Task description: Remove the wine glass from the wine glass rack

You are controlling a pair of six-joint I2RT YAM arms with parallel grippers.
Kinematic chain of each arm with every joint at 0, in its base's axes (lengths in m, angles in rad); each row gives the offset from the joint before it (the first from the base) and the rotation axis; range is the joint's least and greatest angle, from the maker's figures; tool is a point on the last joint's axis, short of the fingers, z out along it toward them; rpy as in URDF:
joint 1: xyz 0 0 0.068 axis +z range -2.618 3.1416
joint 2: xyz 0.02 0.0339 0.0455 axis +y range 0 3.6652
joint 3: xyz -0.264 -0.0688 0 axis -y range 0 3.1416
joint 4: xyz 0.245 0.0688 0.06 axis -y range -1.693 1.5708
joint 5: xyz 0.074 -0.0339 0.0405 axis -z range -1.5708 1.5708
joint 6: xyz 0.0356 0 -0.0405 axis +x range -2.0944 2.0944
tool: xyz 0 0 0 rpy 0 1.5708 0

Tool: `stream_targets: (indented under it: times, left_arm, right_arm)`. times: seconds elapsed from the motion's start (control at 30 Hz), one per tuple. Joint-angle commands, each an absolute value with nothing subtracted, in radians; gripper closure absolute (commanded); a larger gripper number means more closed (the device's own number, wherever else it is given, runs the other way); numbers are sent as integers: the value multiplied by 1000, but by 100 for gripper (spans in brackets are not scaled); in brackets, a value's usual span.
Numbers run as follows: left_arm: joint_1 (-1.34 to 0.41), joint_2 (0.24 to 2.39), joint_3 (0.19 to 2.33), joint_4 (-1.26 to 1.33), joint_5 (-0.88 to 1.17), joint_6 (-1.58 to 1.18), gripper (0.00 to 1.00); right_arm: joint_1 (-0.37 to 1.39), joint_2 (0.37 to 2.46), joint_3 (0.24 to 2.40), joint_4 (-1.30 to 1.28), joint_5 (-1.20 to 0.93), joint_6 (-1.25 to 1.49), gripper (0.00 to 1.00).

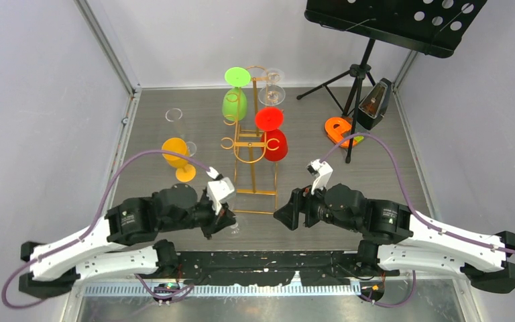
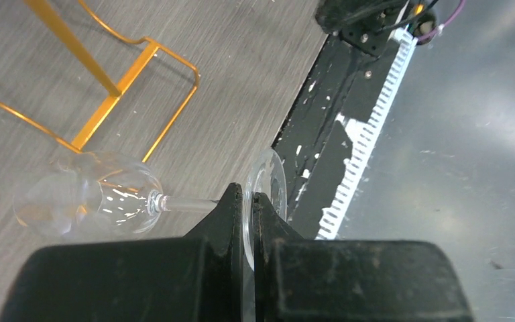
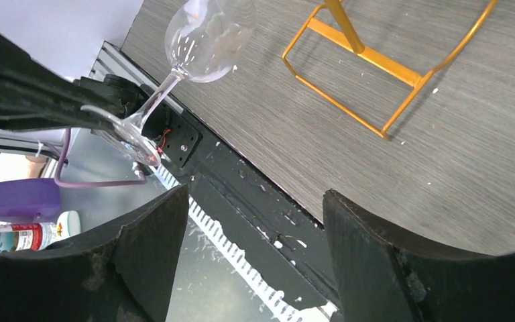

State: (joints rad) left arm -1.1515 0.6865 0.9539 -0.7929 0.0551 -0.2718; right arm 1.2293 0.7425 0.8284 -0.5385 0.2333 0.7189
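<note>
My left gripper [image 1: 230, 221] [image 2: 248, 201] is shut on the round foot of a clear wine glass [image 2: 87, 201] [image 3: 204, 33]. The glass hangs free of the gold wire wine glass rack [image 1: 255, 151], just in front of the rack's rectangular base [image 2: 141, 74] [image 3: 375, 60] near the table's front edge. Its bowl points toward the rack. My right gripper [image 1: 285, 213] [image 3: 255, 201] stands open and empty to the right of the glass, its fingers apart from it. A green glass [image 1: 235, 100], a red glass [image 1: 275, 141] and another clear glass [image 1: 271, 90] hang on the rack.
An orange glass [image 1: 176, 153] and a clear glass [image 1: 174, 115] stand left of the rack. At the back right are a black music stand [image 1: 395, 20], a metronome [image 1: 375, 104] and an orange object [image 1: 340, 129]. White walls close in both sides.
</note>
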Motion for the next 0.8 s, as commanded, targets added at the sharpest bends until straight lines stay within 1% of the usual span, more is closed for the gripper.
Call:
stream_targets:
  times: [0.0, 0.13, 0.37, 0.6, 0.77]
  left_arm:
    - [-1348, 717, 1011, -663, -253, -199, 100]
    - [-1490, 775, 1022, -648, -387, -185, 100]
    - [-1686, 907, 1056, -616, -590, -164, 100]
    - [-1798, 1048, 1100, -620, -705, -182, 100]
    - [-1841, 1121, 1121, -600, -733, -186, 100]
  right_arm:
    - [1221, 719, 798, -464, 218, 794, 21]
    - [1219, 716, 775, -438, 201, 817, 21]
    - [1217, 733, 749, -389, 159, 840, 22]
    - [1218, 757, 732, -331, 110, 854, 22]
    - [1218, 793, 721, -296, 70, 860, 22]
